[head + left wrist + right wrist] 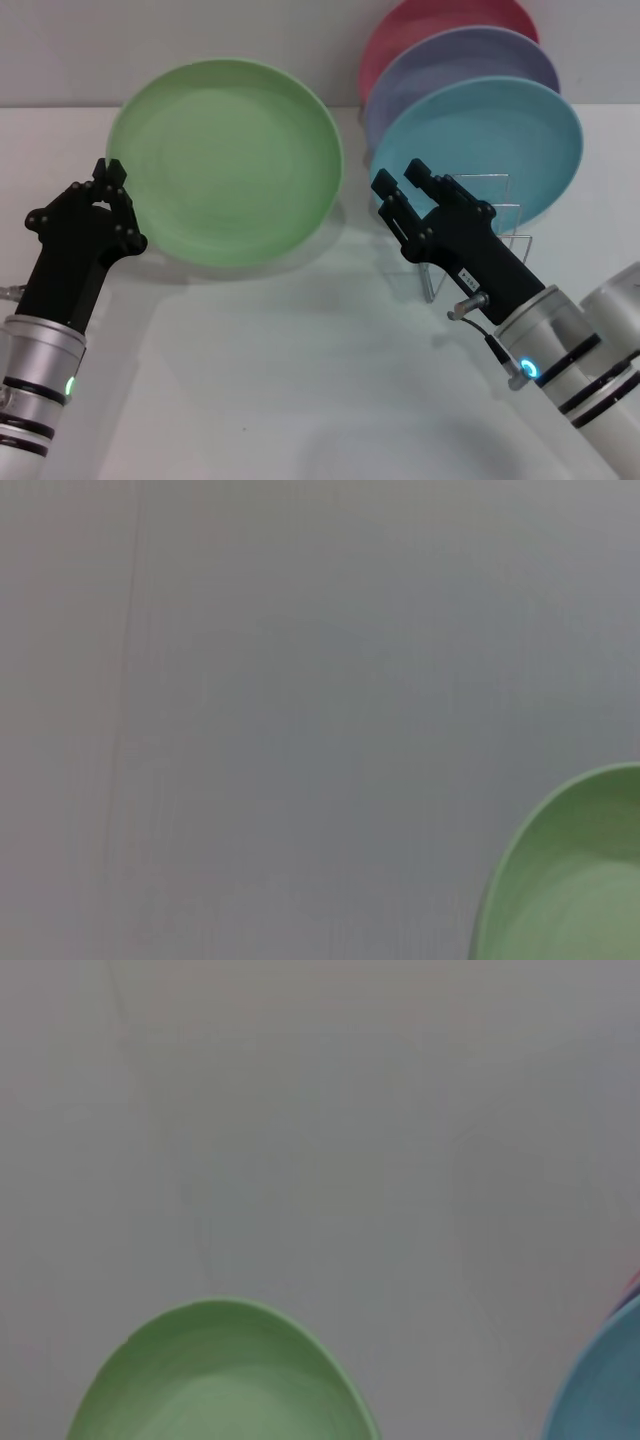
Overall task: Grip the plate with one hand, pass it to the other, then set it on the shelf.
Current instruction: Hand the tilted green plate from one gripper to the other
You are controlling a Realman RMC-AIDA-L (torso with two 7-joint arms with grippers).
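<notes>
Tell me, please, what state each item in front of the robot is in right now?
Green plate: lifted and tilted, rim pinched by left hand.
Right hand: open, empty, beside the plate.
Wire rack: holds three plates upright.
Blue plate: front.
Lavender plate: middle.
Pink plate: back.

Bright, even light from overhead fills the scene. The green plate (pixel 228 160) casts a soft shadow on the white table (pixel 300 380), which shows mild glare. Both wrist views look hazy, and the plate edges there blur.

surface: white table (pixel 250 400) | on it: wire rack (pixel 478 235) holding sky-blue (pixel 500 140), lavender (pixel 470 60), pink (pixel 440 20) plates
</notes>
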